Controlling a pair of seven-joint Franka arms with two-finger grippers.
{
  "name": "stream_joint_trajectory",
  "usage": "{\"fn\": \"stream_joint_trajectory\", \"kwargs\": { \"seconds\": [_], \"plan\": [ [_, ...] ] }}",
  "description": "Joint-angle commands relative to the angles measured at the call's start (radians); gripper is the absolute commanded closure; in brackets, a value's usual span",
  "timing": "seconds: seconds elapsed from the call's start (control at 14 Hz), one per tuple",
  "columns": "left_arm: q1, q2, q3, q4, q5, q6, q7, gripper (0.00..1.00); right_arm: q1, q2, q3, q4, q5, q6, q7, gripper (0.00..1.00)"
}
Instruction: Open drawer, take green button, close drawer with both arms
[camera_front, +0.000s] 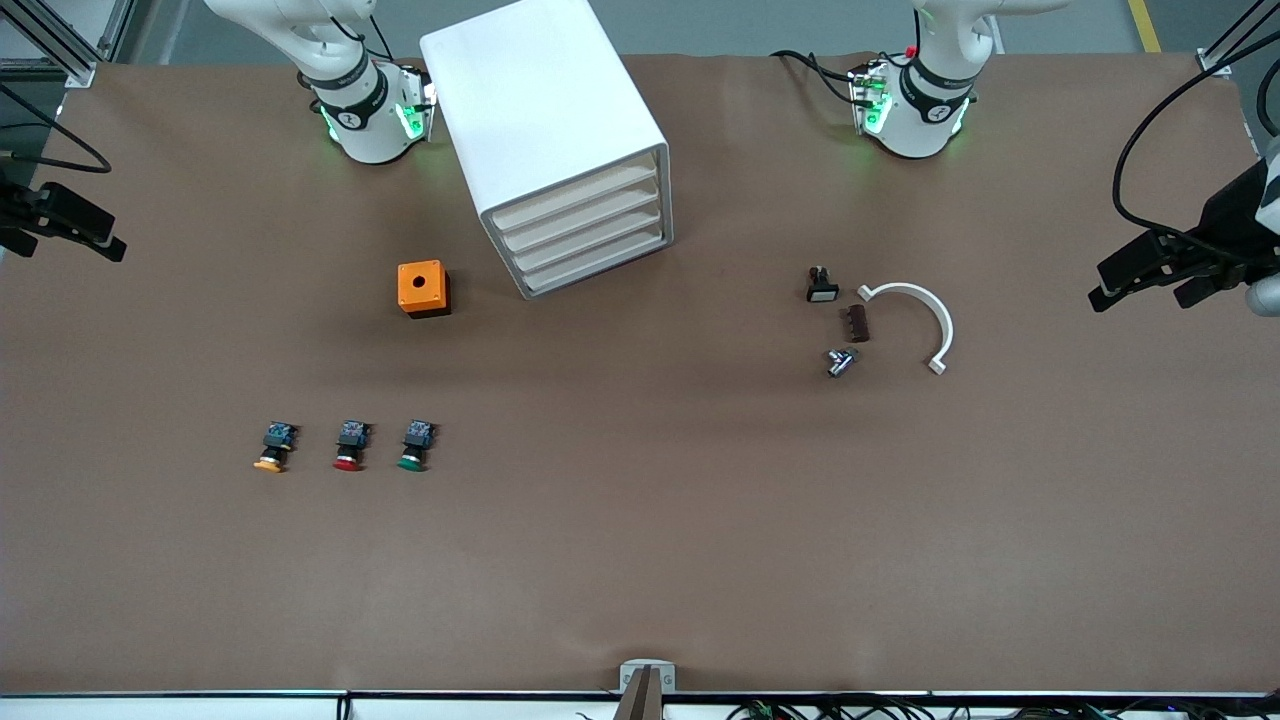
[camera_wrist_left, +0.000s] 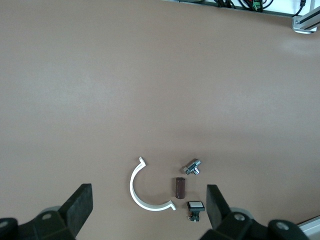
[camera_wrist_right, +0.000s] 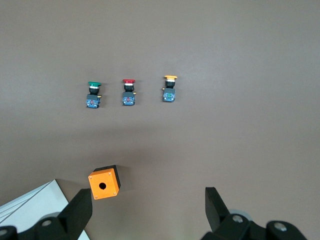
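A: Where does the job stand?

B: All four drawers of the white drawer cabinet (camera_front: 560, 150) look pushed in flush. The green button (camera_front: 414, 445) lies out on the bare table (camera_front: 640, 560), at the end of a row with a red button (camera_front: 349, 445) and a yellow button (camera_front: 274, 447), well nearer the front camera than the cabinet.

A: So it's finished?

B: Can't say. Shut drawers with the green button on the table would fit a job wound up just as well as one where the drawers are yet to be pulled. The pictures don't settle which.

A: And the arms?

B: Both hang high near their bases. The left claw (camera_wrist_left: 150, 210) is released, fingers spread wide, over the white curved bracket (camera_wrist_left: 145, 190) and the small parts beside it. The right claw (camera_wrist_right: 147, 212) is likewise spread and grasps nothing, off to the side of the orange box (camera_wrist_right: 104, 183) near the cabinet's corner.

A: Room to move?

B: Plenty. The drawer fronts face open table, angled toward the left arm's end. The orange box sits near the cabinet's corner, toward the right arm's end. The buttons lie close together, so a pick of the green one leaves little margin beside the red.
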Motion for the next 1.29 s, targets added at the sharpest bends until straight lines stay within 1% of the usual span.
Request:
{"fn": "stream_joint_trajectory", "kwargs": {
  "seconds": [0.0, 0.29, 0.36, 0.43, 0.5, 0.57, 0.72, 1.22],
  "plan": [
    [-0.004, -0.005, -0.002, 0.011, 0.031, -0.016, -0.008, 0.0, 0.005, -0.039, -0.001, -0.04, 0.018, 0.021, -0.018, 0.0],
    [-0.004, -0.003, -0.002, 0.011, 0.031, -0.016, -0.007, 0.0, 0.004, -0.085, -0.003, -0.104, 0.02, 0.068, -0.018, 0.0],
    [-0.004, -0.003, -0.002, 0.011, 0.046, -0.018, -0.004, 0.0, 0.002, -0.09, -0.003, -0.11, 0.02, 0.073, -0.018, 0.0],
    [-0.01, -0.003, -0.005, 0.011, 0.091, -0.018, 0.005, 0.0, 0.002, -0.09, -0.004, -0.11, 0.02, 0.073, -0.02, 0.0],
    [-0.011, -0.003, -0.021, 0.011, 0.131, -0.018, 0.006, 0.0, 0.004, -0.091, -0.004, -0.11, 0.02, 0.073, -0.018, 0.0],
    [-0.007, -0.003, -0.038, 0.008, 0.141, -0.027, 0.004, 0.0, 0.004, -0.09, -0.004, -0.109, 0.02, 0.073, -0.018, 0.0],
    [-0.005, -0.003, -0.039, 0.009, 0.141, -0.06, -0.001, 0.0, 0.005, -0.09, -0.003, -0.109, 0.02, 0.07, -0.018, 0.0],
    [-0.004, -0.003, -0.039, 0.011, 0.139, -0.062, -0.004, 0.0, 0.004, -0.091, -0.003, -0.106, 0.02, 0.044, -0.003, 0.0]
  ]
}}
